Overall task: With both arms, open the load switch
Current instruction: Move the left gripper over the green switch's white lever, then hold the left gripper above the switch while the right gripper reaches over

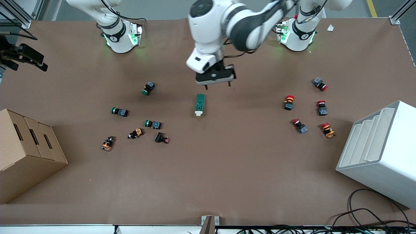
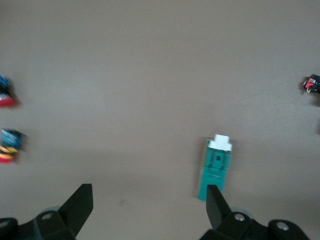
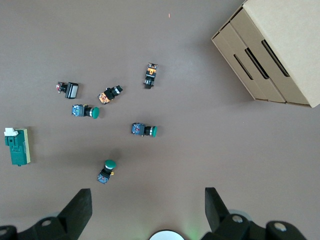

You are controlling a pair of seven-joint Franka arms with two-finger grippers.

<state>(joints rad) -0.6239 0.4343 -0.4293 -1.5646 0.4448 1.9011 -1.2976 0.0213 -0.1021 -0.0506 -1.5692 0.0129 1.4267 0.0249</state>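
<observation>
The load switch point(image 1: 200, 105) is a dark green block lying flat mid-table, with its white sliding piece at the end nearer the front camera. The left arm reaches in from its base, and my left gripper point(image 1: 216, 83) hangs open over the table just on the robots' side of the switch. In the left wrist view the switch point(image 2: 216, 167) lies close by one finger of the open left gripper point(image 2: 148, 192), not between the two. My right gripper point(image 3: 147, 197) is open and empty, high over its own base. From there the switch point(image 3: 17, 145) shows far off.
Green and orange push buttons point(image 1: 148, 88) point(image 1: 136, 133) are scattered toward the right arm's end. Red ones point(image 1: 289, 102) lie toward the left arm's end. A cardboard box point(image 1: 26, 152) and a white rack point(image 1: 380, 152) stand at the table's two ends.
</observation>
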